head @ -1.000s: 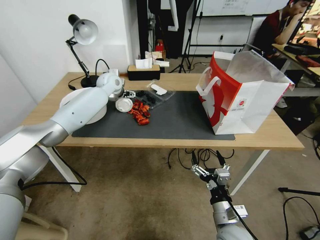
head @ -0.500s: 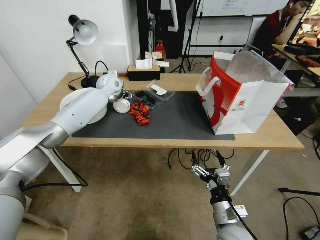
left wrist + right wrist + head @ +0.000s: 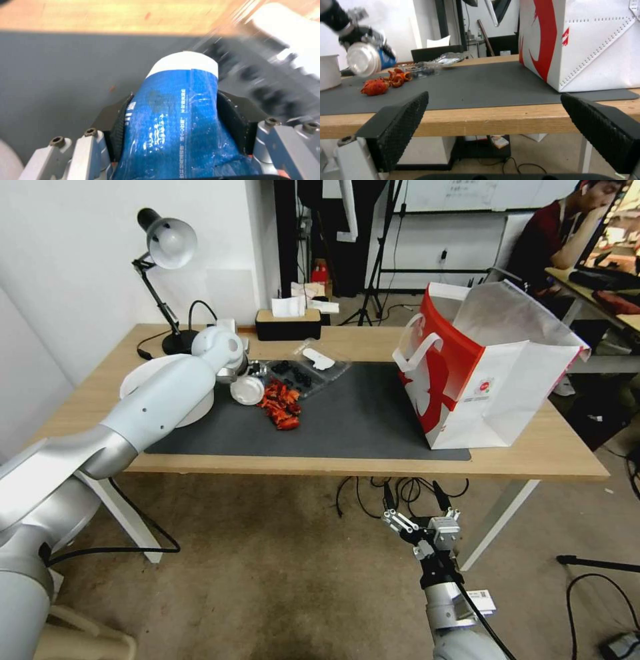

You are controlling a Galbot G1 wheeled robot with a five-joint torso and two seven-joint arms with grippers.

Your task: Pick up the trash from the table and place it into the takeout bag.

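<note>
My left gripper (image 3: 241, 378) is shut on a blue cup with a white lid (image 3: 247, 390). It holds the cup on its side just above the left part of the dark grey mat (image 3: 360, 420). In the left wrist view the blue cup (image 3: 180, 117) sits between the black pads (image 3: 118, 125). Red crayfish shells (image 3: 280, 407) lie right beside the cup, and a clear tray (image 3: 307, 370) sits behind them. The takeout bag (image 3: 487, 373) stands open on the right of the table (image 3: 533, 457). My right gripper (image 3: 413, 500) hangs open below the table's front edge.
A white round tub (image 3: 137, 377) sits on the left, partly hidden by my left arm. A black desk lamp (image 3: 167, 243) and a black tissue box (image 3: 287, 323) stand along the back edge. Cables lie on the floor under the table.
My left gripper closed on the cup and moved slightly up. The right arm has not moved.
</note>
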